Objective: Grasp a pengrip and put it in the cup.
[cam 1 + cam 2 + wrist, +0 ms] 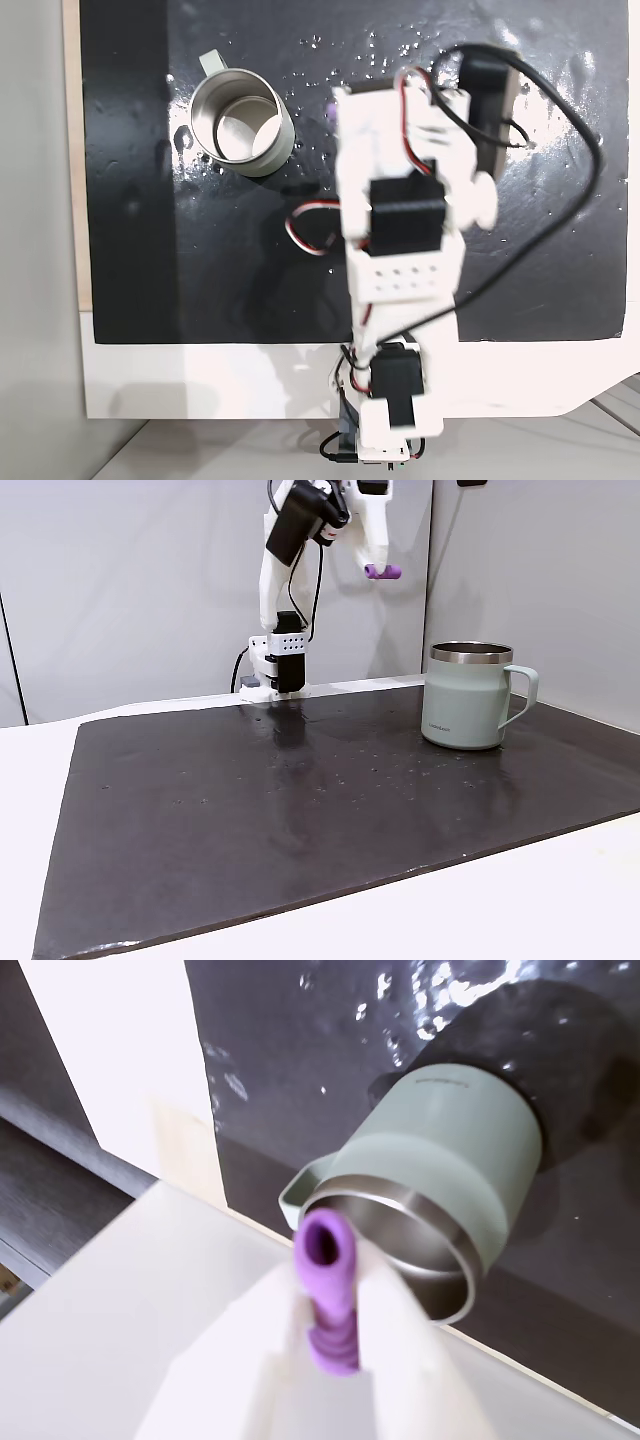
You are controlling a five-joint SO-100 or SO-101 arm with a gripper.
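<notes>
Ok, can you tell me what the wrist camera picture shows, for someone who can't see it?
A white gripper holds a small purple pengrip, hollow end showing, up in the air. Beyond it a pale green cup with a shiny metal rim sits on a dark mat.

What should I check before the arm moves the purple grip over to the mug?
1. Small purple tube-shaped pengrip clamped in white gripper: ok.
2. Pengrip lifted high above the dark mat: ok.
3. Pale green metal-rimmed cup upright, mouth open: ok.
4. Cup inside free of objects: ok.
5. Pengrip over the cup mouth: not ok, off to one side in both fixed views.
6. Grip firmness: cannot tell.
</notes>
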